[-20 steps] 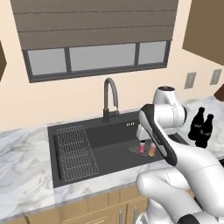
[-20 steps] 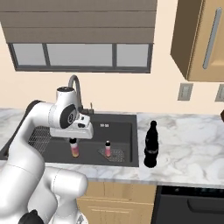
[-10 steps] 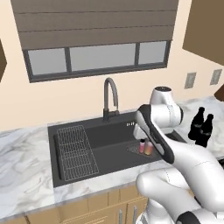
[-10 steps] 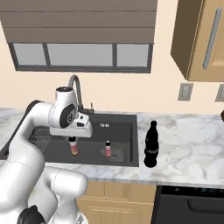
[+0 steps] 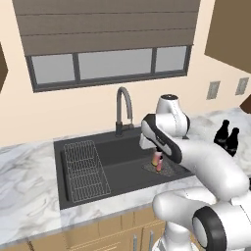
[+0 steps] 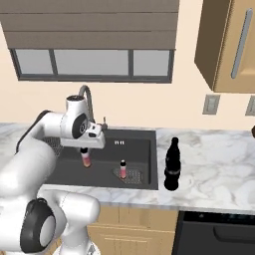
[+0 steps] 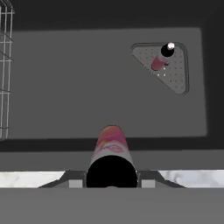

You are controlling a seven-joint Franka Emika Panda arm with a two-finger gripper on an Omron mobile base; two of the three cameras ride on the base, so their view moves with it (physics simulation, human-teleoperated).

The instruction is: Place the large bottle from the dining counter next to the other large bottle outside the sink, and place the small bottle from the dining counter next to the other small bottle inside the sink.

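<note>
- Hanging over the sink [image 6: 64,172], the gripper [image 6: 85,151] has its jaws clamped on the small bottle [image 6: 86,159], which points down into the basin, clear of the floor.
- In the hand view the small bottle [image 7: 110,151] fills the space between the jaws, pink on top and orange lower down.
- The other small bottle [image 6: 123,169] stands upright on the drain mat [image 6: 133,175] in the basin's right part, a little apart from the held one.
- A wire rack [image 5: 86,169] lies along the left side of the basin, and the tall faucet [image 5: 122,110] rises behind it.
- Two large black bottles [image 5: 226,138] stand close together on the marble worktop [image 6: 209,164] right of the sink; whether they touch I can't quite make out.
</note>
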